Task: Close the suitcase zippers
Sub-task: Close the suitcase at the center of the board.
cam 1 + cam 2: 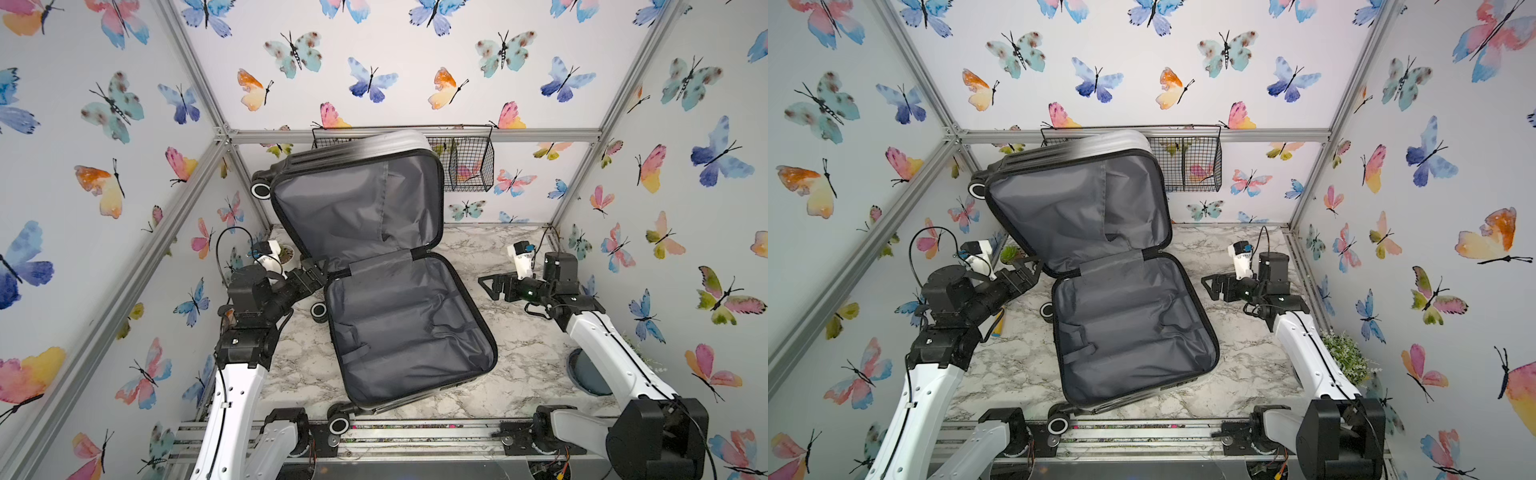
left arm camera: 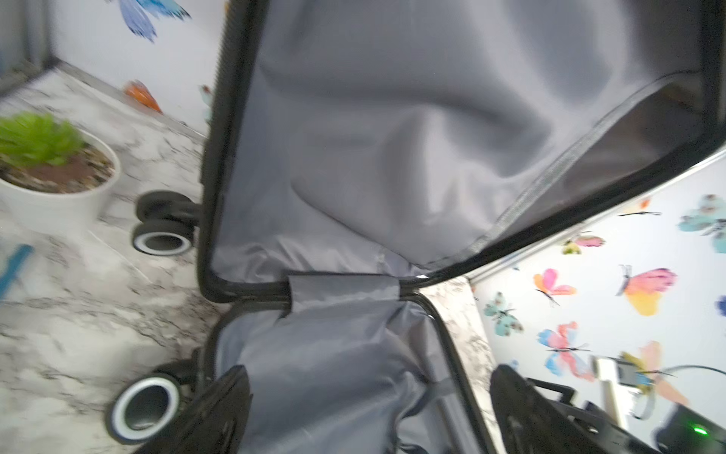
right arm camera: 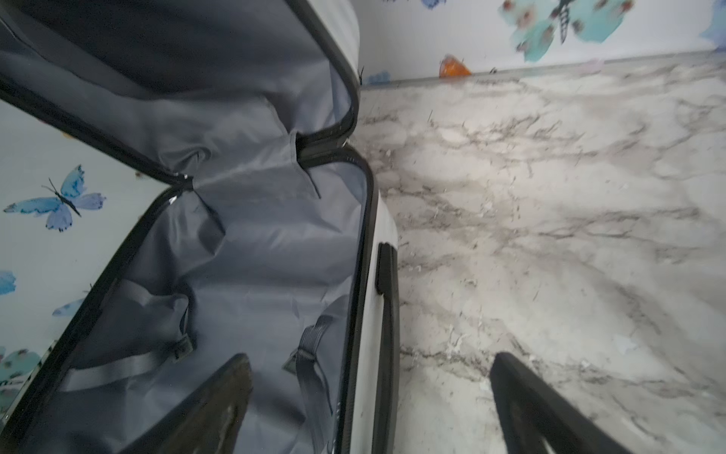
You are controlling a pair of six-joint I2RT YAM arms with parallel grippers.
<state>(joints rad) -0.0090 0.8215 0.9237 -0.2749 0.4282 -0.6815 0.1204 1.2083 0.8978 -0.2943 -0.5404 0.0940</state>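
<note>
Right claw (image 3: 370, 358), wrist view alone: suitcase (image 3: 243, 251) side handle (image 3: 387, 275)

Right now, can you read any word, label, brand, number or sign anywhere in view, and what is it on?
None can be read. The suitcase lies open, showing only plain grey lining; the parts of its outer shell in view carry no print.

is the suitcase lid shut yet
No, the suitcase lies wide open in both top views, one shell raised and its grey lining exposed.
</note>
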